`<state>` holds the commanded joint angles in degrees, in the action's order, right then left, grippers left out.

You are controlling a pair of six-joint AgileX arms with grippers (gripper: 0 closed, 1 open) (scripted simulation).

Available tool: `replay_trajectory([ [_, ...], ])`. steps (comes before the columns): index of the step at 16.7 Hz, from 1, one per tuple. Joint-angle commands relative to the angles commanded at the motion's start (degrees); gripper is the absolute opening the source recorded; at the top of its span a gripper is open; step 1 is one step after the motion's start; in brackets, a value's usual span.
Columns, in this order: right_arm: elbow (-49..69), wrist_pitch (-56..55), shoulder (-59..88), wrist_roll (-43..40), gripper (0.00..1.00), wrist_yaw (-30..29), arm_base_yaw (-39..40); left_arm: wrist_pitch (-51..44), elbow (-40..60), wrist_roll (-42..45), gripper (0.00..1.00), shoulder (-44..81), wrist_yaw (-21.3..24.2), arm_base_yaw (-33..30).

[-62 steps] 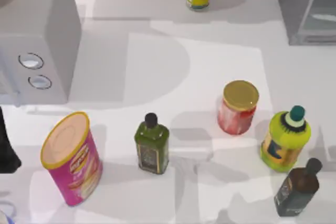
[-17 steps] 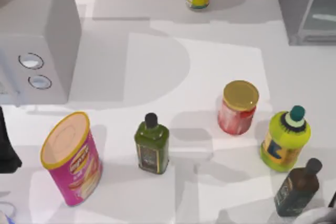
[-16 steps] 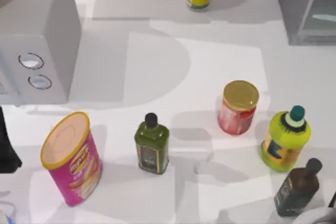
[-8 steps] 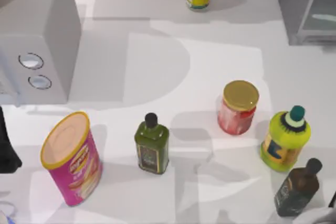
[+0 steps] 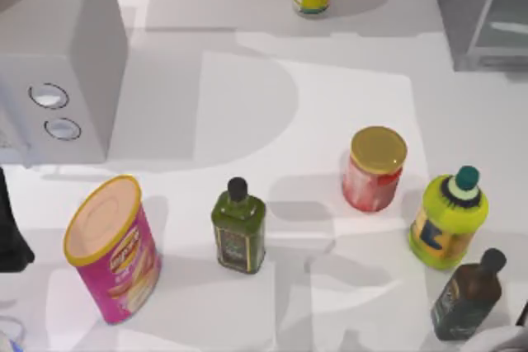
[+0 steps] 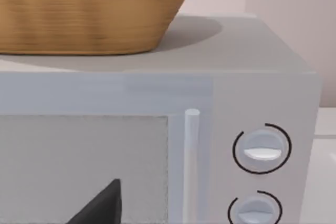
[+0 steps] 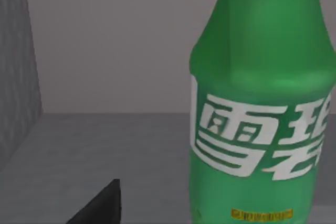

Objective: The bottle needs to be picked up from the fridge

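The bottle (image 7: 260,103) is seen upright on the grey floor inside the fridge (image 5: 483,10), close before the right wrist camera and not yet lifted. A dark fingertip of the right pincer (image 7: 100,205) is seen short of the bottle; whether the pincer is open or closed cannot be told. The approach is judged nearly done, with the grasp and the lift out still left. The left arm is parked at the counter's left, facing the dialled box (image 6: 262,150); its pincer state cannot be told either.
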<state>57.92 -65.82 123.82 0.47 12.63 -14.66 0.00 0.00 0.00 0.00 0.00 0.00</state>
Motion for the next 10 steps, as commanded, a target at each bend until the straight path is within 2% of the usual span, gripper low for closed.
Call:
replay_trajectory([
  [6, 13.16, 6.07, 6.72, -0.08, 1.0, -1.36, 1.3, 0.0, 0.0, 0.0, 1.0, 0.0, 0.0, 0.0],
  [10, 15.93, 7.79, 8.16, -0.1, 1.0, -1.76, 1.68, 0.0, 0.0, 0.0, 1.0, 0.0, 0.0, 0.0],
])
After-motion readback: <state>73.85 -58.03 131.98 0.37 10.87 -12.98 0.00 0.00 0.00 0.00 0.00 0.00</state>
